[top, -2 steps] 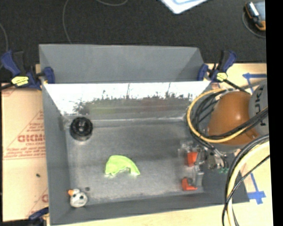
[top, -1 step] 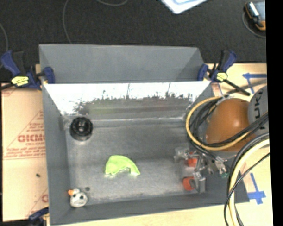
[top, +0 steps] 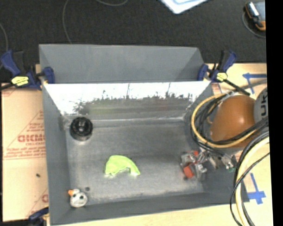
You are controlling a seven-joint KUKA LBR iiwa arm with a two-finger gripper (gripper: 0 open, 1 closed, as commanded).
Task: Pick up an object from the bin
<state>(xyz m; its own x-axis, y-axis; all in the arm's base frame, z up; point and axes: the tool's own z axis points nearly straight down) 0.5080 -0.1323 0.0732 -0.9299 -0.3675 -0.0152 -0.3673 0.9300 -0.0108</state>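
My gripper (top: 193, 164) is low over the bin's floor at the right side, close to the right wall, with grey and red parts showing under the arm's wrist. Nothing can be made out in it. The nearest loose thing is a light green, crescent-shaped piece (top: 120, 165) lying flat on the floor in the front middle, well to the gripper's left. A black round knob-like thing (top: 80, 127) stands in the back left corner. A small white and orange ball-like thing (top: 78, 197) rests in the front left corner.
The arm with its orange dome and looped cables comes in over the bin's right rim. Bare grey floor lies between the gripper and the green piece and along the back wall.
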